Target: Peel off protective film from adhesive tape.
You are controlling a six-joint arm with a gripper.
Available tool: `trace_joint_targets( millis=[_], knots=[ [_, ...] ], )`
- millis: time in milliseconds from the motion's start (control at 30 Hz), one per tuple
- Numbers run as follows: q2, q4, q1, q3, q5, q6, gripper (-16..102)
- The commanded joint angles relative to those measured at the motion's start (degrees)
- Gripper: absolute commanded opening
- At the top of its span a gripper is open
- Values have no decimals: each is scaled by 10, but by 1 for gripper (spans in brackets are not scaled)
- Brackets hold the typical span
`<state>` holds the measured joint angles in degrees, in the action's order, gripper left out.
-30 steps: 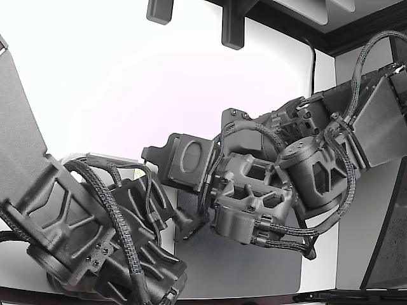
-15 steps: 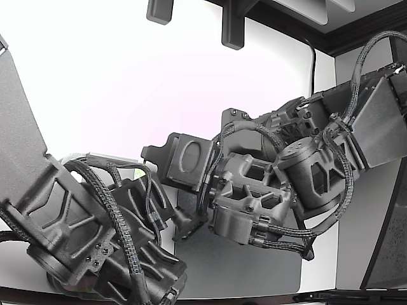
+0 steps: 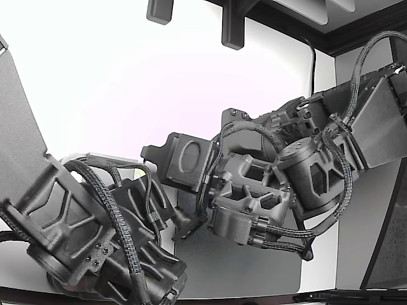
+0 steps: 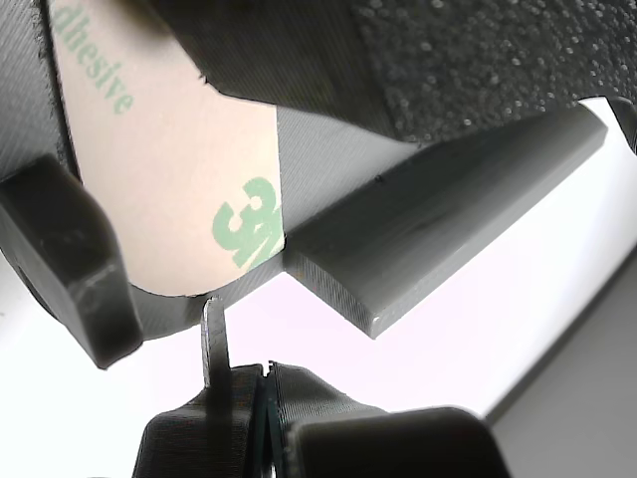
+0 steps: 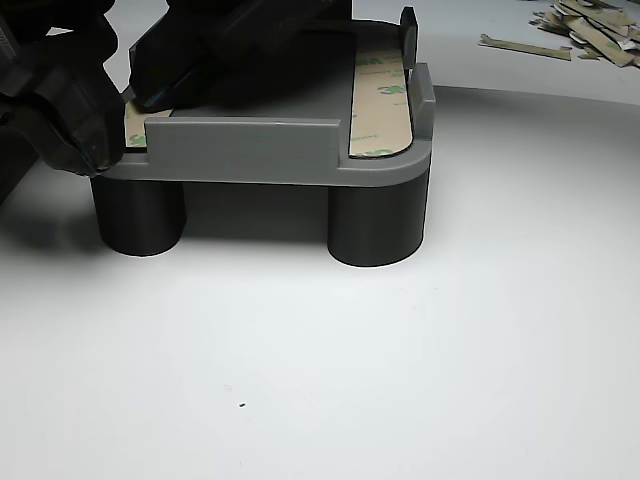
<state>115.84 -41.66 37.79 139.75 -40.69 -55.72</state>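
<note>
Printed in green on tan protective film (image 4: 169, 179) of the adhesive strip: logo "3M" and partial word "dhesive". Same green print on second strip (image 5: 382, 95), "3M" legible there.

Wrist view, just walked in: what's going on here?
The tool sits at the rounded end of a tan 3M film strip stuck on a grey fixture, its thin blade tip at the film's edge. No film looks lifted yet. A second strip lies on the fixture's other side, and peeled scraps lie on the table behind.
</note>
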Motion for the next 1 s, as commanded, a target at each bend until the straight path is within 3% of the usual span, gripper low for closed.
trace_joint_targets(
  millis=[0,967],
  knots=[
    [8,4,-4,-18,-1,0,-11],
    [4,-5,0,-29,0,5,-11]
  ],
)
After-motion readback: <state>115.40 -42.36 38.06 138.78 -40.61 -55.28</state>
